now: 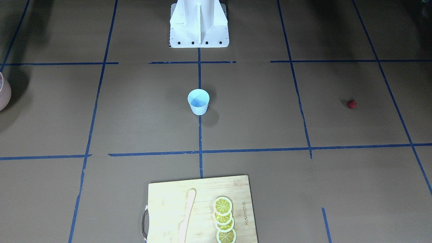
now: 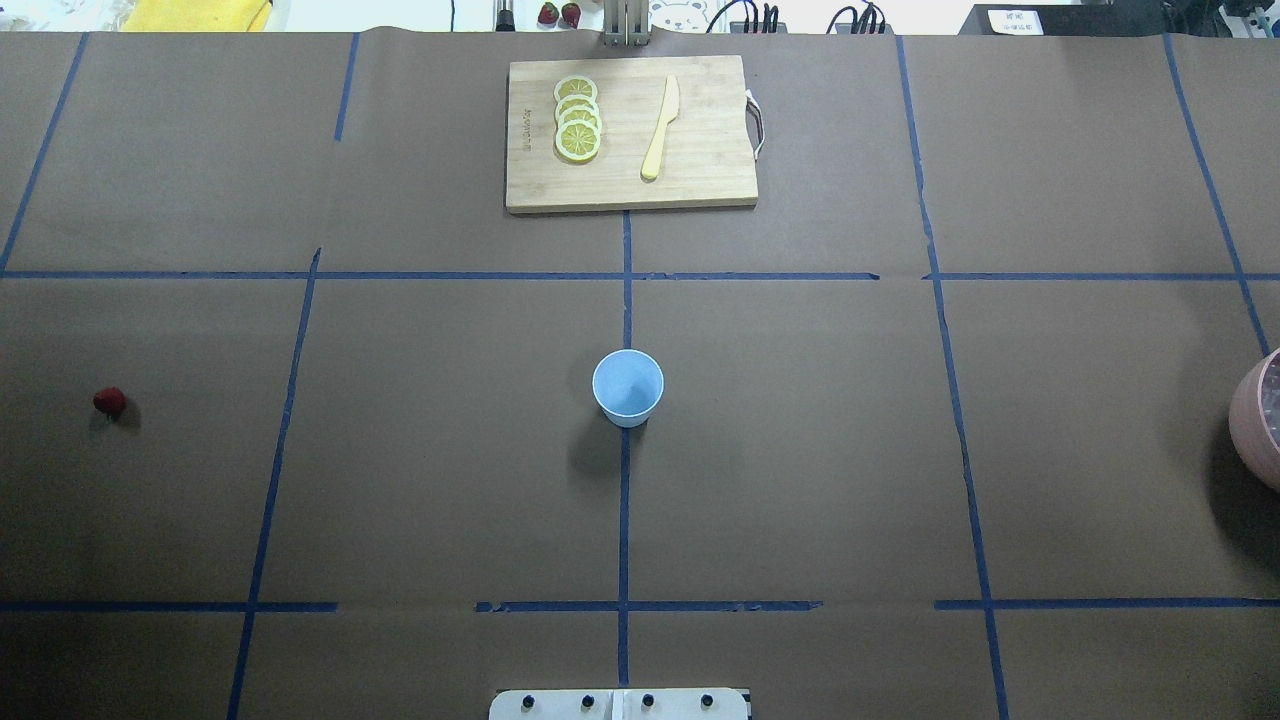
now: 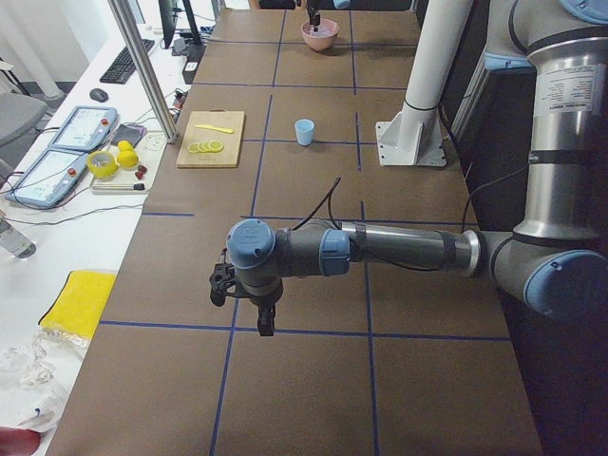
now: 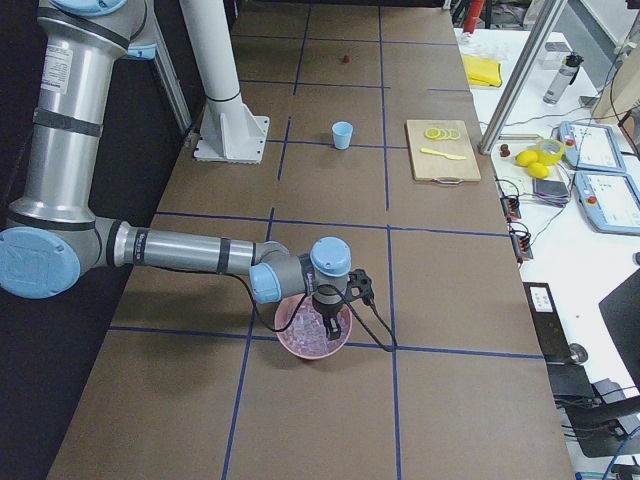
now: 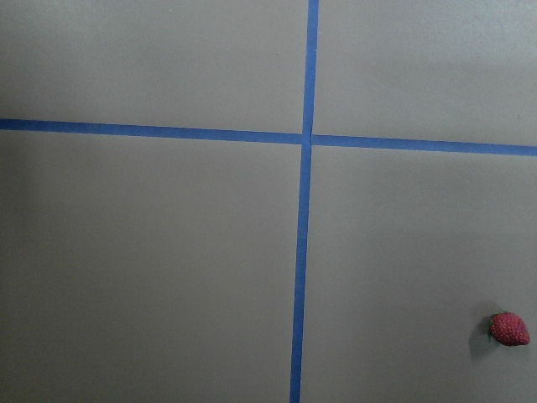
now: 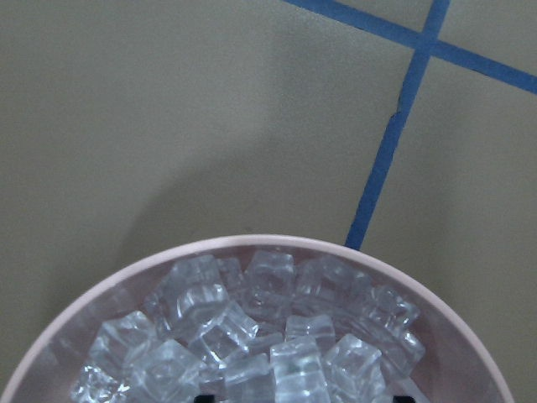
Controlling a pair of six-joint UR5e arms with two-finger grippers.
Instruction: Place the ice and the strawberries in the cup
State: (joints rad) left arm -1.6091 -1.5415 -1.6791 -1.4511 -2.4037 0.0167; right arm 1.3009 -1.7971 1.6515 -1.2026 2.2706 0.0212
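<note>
We should centre the right pincer (image 4: pixel 325 325) on 1 ice cube (image 6: pixel 210 323) in the pink bowl (image 6: pixel 277 243); the strawberry (image 5: pixel 509 328) lies at 4 o'clock from the left pincer (image 3: pixel 267 325). Both pincers are empty and the right one is open; we cannot tell whether the left one is open or closed.

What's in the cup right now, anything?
Empty. The overhead view looks into the upright cup and shows only bare blue inside; the strawberry lies on the table.

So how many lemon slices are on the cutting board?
4 lemon slices overlap in one row on the cutting board, beside the pale knife; none looks hidden.
</note>
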